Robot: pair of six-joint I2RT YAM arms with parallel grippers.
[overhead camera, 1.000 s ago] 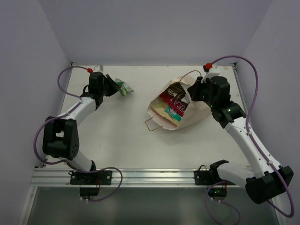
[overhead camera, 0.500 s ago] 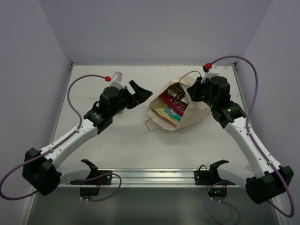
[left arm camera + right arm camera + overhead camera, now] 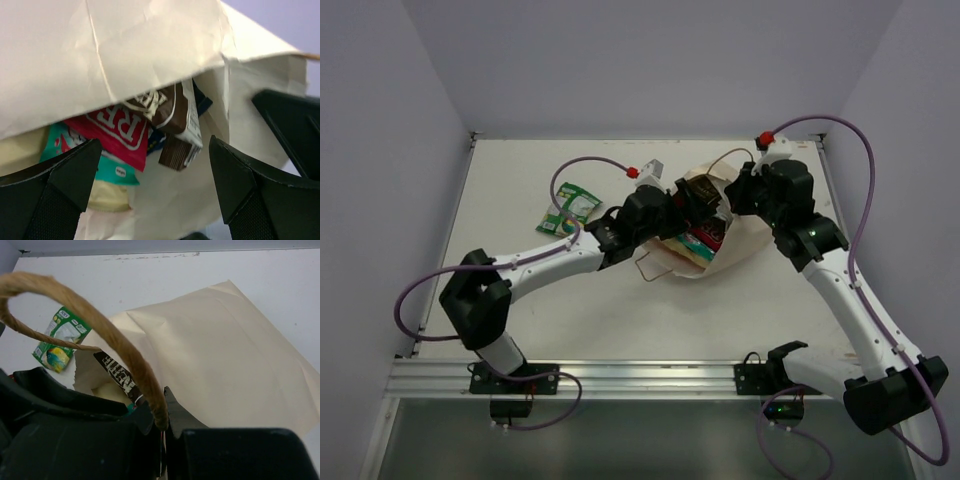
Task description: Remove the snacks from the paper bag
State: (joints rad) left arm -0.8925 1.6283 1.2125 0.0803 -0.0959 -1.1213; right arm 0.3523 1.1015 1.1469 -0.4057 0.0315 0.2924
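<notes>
The paper bag (image 3: 745, 238) lies on its side, mouth toward the left. My right gripper (image 3: 161, 422) is shut on the bag's brown cord handle (image 3: 100, 325) and holds the upper rim up. My left gripper (image 3: 155, 185) is open at the bag's mouth, nothing between its fingers (image 3: 55, 190). Inside the bag (image 3: 125, 55) I see a dark brown packet (image 3: 175, 112), a magenta packet (image 3: 117, 127), a teal packet (image 3: 107, 167), a cream one (image 3: 107, 195) and a corner of a blue one (image 3: 201, 102). A small green packet (image 3: 570, 207) lies on the table left of the bag.
The second cord handle (image 3: 655, 268) lies loose on the table in front of the bag's mouth. The left arm (image 3: 550, 260) stretches across the middle of the white table (image 3: 520, 310). Walls close the table in at the back and sides.
The left gripper let go of the green packet at the back left, opened, and swung right to the bag's mouth. The right arm has not moved.
</notes>
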